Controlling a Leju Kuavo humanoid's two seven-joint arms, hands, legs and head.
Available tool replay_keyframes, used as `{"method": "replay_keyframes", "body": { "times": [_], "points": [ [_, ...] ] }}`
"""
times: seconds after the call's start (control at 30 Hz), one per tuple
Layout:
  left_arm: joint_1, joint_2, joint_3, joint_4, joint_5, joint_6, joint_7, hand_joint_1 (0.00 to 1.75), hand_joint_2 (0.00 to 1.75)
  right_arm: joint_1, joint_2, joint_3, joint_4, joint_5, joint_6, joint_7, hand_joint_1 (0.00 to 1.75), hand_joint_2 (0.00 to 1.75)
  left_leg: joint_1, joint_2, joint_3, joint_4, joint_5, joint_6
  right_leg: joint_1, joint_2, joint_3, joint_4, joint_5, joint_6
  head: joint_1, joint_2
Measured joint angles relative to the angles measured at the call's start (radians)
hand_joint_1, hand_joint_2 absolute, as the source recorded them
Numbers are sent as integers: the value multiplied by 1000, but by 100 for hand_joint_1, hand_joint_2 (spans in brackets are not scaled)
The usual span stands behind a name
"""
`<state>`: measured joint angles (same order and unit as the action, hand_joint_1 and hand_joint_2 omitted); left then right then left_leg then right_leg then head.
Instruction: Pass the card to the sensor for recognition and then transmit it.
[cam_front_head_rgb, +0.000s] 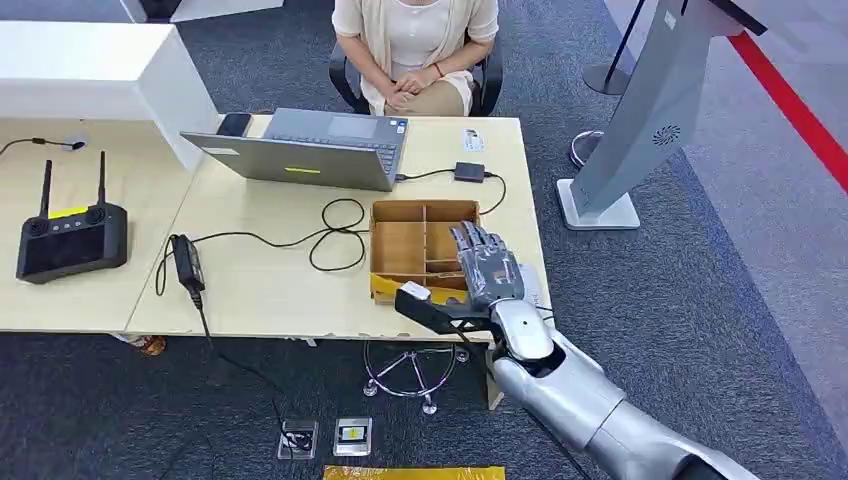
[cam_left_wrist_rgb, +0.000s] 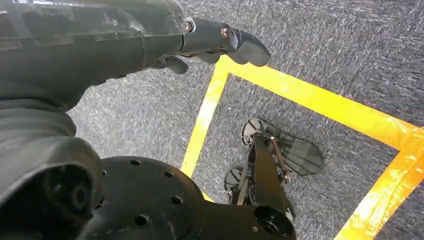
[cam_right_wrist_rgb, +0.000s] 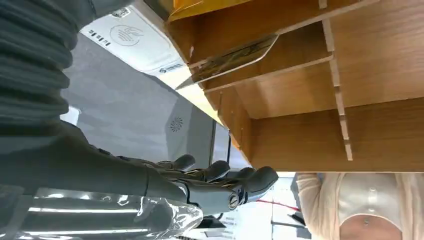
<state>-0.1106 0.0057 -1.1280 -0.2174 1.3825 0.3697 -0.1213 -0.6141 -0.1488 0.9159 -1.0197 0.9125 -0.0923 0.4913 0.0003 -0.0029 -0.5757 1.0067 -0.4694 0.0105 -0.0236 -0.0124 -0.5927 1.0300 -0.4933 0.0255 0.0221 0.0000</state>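
1. while the right hand hangs over the right end of the wooden box, its fingers are stretched out flat and it holds nothing.
2. seen from the right wrist, the card stands on its edge in a narrow slot of the box, leaning on a thin wooden wall.
3. the card's long side runs along the slot, the same way as that wall.
4. the card sits between the thumb and the fingers, near but apart from them. nothing is touching it yet.
5. the right hand is much nearer to the card. the left hand hangs down by the floor, next to the yellow tape. its fingers look a little curled, and i cannot tell if they are closed.
6. i think the job has just begun: the card must be picked up first.
7. to get it, the fingers should likely come down on both flat sides of the card and pinch it, then lift it along the slot.
8. a white pad with a printed sign lies on the table right by the box. it may be the sensor, but i am not sure.
9. a person sits at the far side of the table, behind a laptop.
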Motion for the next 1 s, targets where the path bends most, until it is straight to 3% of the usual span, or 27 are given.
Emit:
{"method": "replay_keyframes", "body": {
  "times": [1.0],
  "points": [
    [0,-4,0,1,9,8,-5,0,0,-15,30,0,75,5,1,-14,0,175,0,0,0,0,0,0,0,0,0,0,0,0,0,0]
  ]
}}
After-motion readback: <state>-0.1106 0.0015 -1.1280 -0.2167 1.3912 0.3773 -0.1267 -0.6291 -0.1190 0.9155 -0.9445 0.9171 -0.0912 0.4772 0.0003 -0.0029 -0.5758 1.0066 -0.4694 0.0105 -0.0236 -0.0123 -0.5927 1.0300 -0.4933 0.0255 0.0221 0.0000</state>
